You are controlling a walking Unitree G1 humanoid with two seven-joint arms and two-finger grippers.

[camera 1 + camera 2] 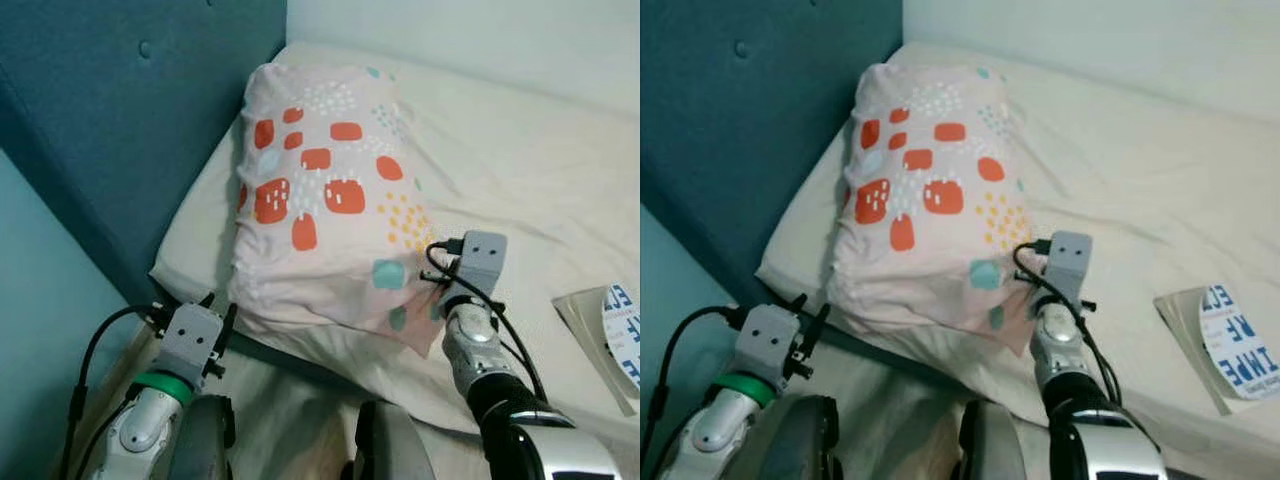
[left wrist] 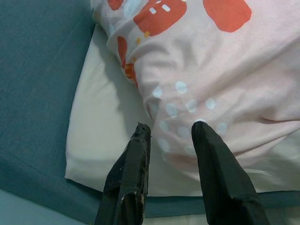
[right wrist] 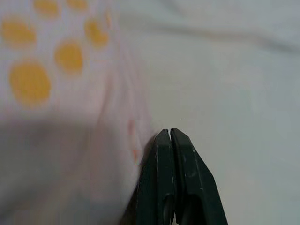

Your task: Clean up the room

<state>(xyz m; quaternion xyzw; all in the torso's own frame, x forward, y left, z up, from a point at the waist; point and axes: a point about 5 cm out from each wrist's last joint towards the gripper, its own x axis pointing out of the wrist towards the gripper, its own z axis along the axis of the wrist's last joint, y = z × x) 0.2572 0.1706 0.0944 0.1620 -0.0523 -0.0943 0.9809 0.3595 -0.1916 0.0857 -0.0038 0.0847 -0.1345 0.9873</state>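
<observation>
A pink pillow [image 1: 320, 200] with orange patches and yellow dots lies at the head of the bed, on white bedding [image 1: 190, 245]. My left gripper [image 2: 172, 126] is open at the pillow's near left corner, its two fingertips just short of the pink fabric [image 2: 211, 70]. My right wrist [image 1: 480, 262] sits at the pillow's near right edge. My right gripper [image 3: 169, 131] is shut, its tips resting on the white sheet right beside the pillow's edge [image 3: 56, 93]. No fabric is visible between its fingers.
A teal padded headboard [image 1: 120, 120] runs along the left. A pale blue wall [image 1: 40, 330] is at the near left. The white sheet [image 1: 530, 170] stretches to the right. A booklet with blue lettering [image 1: 612, 335] lies at the right edge.
</observation>
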